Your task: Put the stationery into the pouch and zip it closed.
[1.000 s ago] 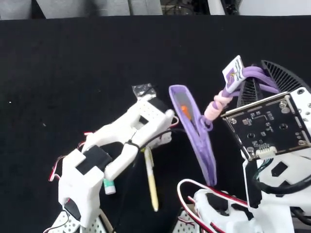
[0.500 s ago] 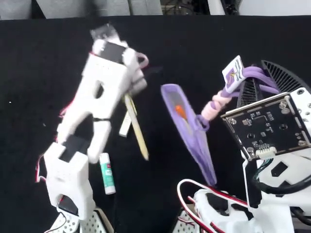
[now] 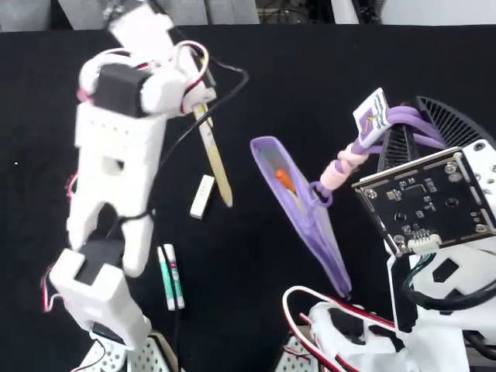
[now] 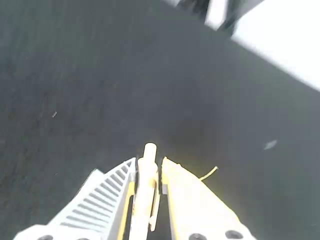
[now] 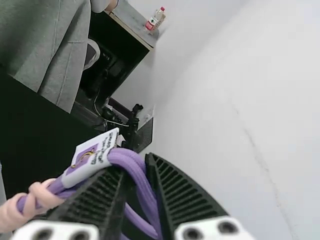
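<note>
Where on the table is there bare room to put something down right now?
Bare black table lies along the far side, between the pen in the left end effector and the pouch. Another free patch sits between the eraser, the green-and-white stick and the pouch. It is crowded at the right, where the right end effector grips the pouch's cord.
</note>
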You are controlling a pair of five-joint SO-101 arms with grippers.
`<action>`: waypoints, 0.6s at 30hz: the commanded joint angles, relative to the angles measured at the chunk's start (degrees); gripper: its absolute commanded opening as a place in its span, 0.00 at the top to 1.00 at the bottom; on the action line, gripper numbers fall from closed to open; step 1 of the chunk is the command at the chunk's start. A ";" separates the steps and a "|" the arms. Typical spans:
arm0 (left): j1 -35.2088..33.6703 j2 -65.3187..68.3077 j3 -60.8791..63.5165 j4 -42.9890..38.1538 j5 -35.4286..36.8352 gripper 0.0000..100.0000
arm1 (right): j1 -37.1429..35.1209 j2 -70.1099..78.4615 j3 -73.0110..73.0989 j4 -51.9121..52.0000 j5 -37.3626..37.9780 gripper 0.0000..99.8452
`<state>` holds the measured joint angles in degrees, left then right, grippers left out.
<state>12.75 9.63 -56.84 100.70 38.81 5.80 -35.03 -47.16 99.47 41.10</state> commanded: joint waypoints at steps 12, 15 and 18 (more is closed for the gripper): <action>5.93 -9.67 -38.02 0.09 1.58 0.97 | 0.79 -0.04 0.48 0.62 0.44 0.99; 10.51 -10.29 -38.55 0.09 1.58 0.97 | 0.79 -0.04 0.48 0.62 0.44 0.99; 11.91 -9.76 -38.46 0.18 1.23 0.97 | 0.79 -0.13 0.48 0.62 0.44 0.99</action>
<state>21.89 0.31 -94.02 100.70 39.96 5.80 -35.03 -47.16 99.47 41.10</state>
